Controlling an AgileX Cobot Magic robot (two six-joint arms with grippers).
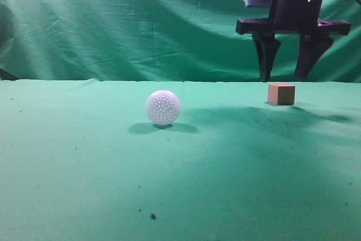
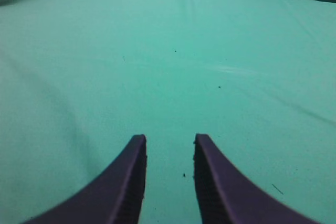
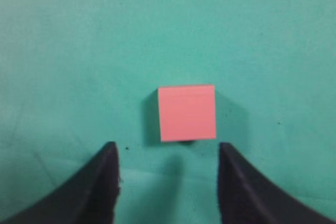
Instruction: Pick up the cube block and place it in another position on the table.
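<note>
Your right gripper (image 1: 287, 76), fingers spread, hangs above the small salmon cube block (image 1: 281, 93) on the green-cloth table (image 1: 84, 167); left gripper (image 2: 169, 145) parted, holding nothing.

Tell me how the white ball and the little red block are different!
The white ball is round with dimples all over; the cube block has flat, plain faces and sharp edges. The ball is white; the block is salmon-red. The ball sits out in the open, while the block sits right under the open right gripper. Both rest on the green table and look about the same size.
</note>
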